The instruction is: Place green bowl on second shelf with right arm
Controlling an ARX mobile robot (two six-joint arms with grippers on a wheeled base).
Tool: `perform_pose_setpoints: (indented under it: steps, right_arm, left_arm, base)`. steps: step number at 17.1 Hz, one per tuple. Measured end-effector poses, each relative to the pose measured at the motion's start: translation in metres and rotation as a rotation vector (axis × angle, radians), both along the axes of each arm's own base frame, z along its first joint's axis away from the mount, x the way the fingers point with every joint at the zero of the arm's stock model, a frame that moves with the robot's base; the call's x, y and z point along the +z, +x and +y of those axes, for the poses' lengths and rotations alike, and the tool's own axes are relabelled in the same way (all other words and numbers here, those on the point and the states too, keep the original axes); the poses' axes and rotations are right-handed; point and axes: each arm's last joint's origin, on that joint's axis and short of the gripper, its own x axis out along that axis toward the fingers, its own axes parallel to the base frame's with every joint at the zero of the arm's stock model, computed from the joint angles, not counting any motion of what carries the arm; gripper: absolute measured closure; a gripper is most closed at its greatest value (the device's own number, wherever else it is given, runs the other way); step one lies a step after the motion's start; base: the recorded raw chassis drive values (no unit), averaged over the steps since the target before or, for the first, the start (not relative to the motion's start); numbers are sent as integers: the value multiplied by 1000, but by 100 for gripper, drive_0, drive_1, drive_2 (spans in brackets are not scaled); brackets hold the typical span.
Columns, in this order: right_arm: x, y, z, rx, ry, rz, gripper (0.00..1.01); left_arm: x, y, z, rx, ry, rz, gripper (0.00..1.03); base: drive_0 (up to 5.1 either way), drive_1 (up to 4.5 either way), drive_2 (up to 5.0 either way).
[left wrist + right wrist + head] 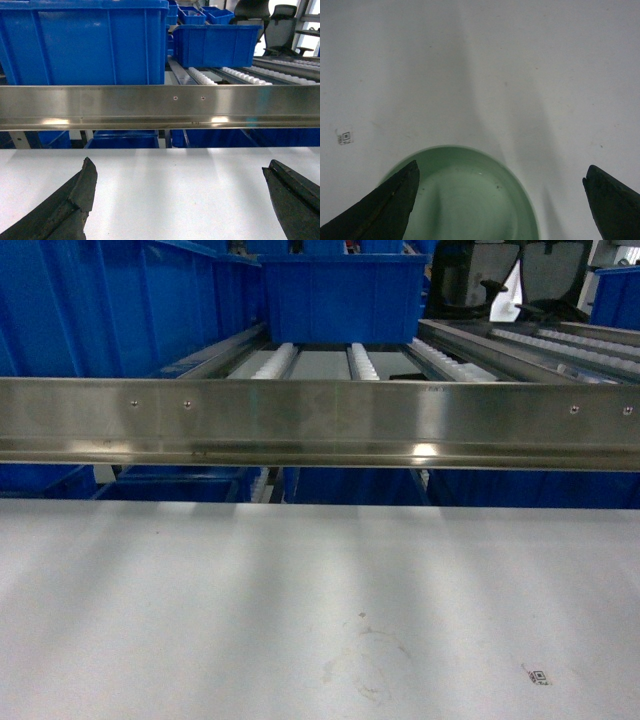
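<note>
The right claw (500, 200) hangs spread wide over the green bowl (470, 195), grasping nothing. The bowl sits upright on the white tabletop (520, 65), directly beneath the claw and somewhat toward its left finger, which overlaps the near-left rim in the wrist view. The right finger stands well clear of the bowl, over bare tabletop. Whether either finger touches the rim cannot be told.

The step in hand looks like the grasp. To do it well, the claw should shift a little toward its left finger's side so that one finger drops inside the bowl and the other outside, pinching the wall, or else centre itself so both fingers straddle the whole rim. The smooth, rounded wall may slip, so a low, square bite is safer.

The left claw (180, 200) is also released and holds nothing, facing the steel rail (160, 106) ahead of it, with blue bins (85, 45) on the roller shelf (235, 76) beyond. The bowl does not show in the head view.
</note>
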Motion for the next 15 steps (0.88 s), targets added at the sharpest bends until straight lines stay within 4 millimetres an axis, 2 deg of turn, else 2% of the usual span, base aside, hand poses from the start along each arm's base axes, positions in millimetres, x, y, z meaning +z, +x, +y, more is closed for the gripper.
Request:
perform_pose_setpoints:
  steps: [3, 6, 11, 12, 15]
  right_arm:
    - [-2, 5, 2, 1, -27, -16, 3]
    - [-24, 10, 9, 25, -13, 56, 3]
    - [-62, 11, 9, 16, 6, 131, 3]
    - [-66, 13, 8, 14, 4, 120, 6]
    - [-69, 14, 14, 21, -29, 95, 36]
  left_arm:
    - [0, 0, 0, 0, 0, 0, 5]
    - [0, 0, 0, 0, 0, 0, 5]
    - [0, 0, 0, 0, 0, 0, 5]
    - [0, 0, 0, 1, 0, 0, 5]
    - [0, 0, 0, 0, 0, 0, 5]
  base:
    - [0, 0, 0]
    - [0, 0, 0]
    - [0, 0, 0]
    - [0, 0, 0]
    - [0, 0, 0]
